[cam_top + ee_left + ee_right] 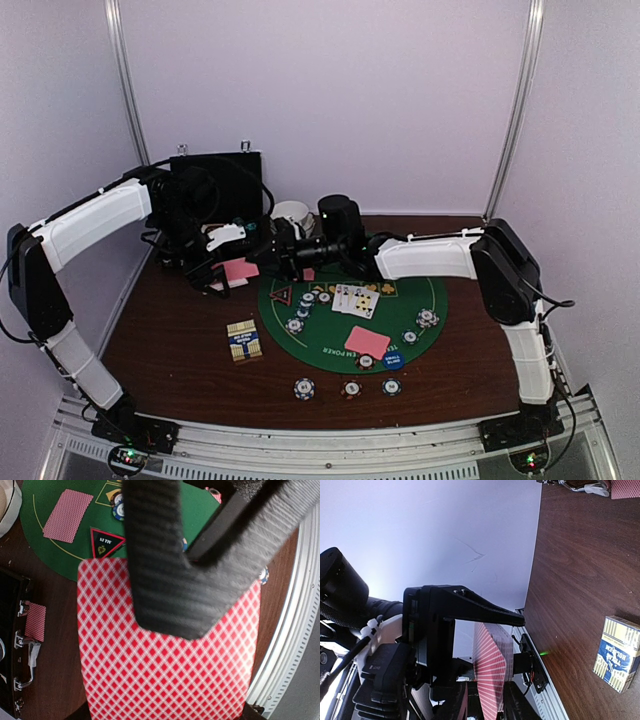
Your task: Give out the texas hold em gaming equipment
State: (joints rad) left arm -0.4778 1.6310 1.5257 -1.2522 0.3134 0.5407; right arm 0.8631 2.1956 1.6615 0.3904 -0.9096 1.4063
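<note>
Now, you are holding pink-backed deck clamped in left gripper, above table wood at left rear, just beside green mat. Right gripper is resting one finger on deck's top card; whether its jaws are pinching card, cannot tell. Face-up cards, striped chips and red-triangle token are lying on mat; three more chips are sitting near its front edge.

Left arm left of the green mat, right arm reaching across its rear: white shells, black joints, thin black cables. Green lights glow at both bases. Left fingers: ribbed, matte black.
</note>
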